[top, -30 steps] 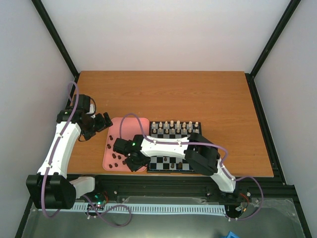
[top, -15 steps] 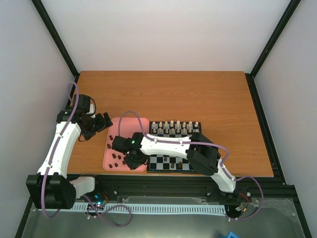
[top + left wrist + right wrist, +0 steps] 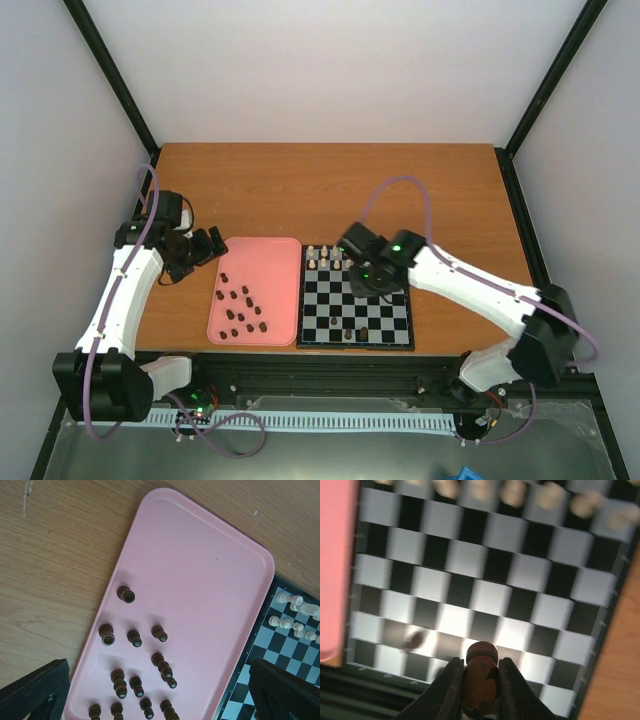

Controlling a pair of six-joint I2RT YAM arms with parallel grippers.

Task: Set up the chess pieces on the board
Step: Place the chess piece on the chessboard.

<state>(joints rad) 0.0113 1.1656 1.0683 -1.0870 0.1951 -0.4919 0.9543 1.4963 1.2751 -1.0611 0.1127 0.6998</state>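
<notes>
While the right end effector (image 3: 479, 680) pinches a dark-brown chess piece (image 3: 481, 656) over the checkered black-and-white board (image 3: 470, 595), a tilted release could topple it.

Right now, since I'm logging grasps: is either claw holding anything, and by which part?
The right claw pinches a small dark brown chess piece by its head end. The left claw stands open, holding nothing.
</notes>
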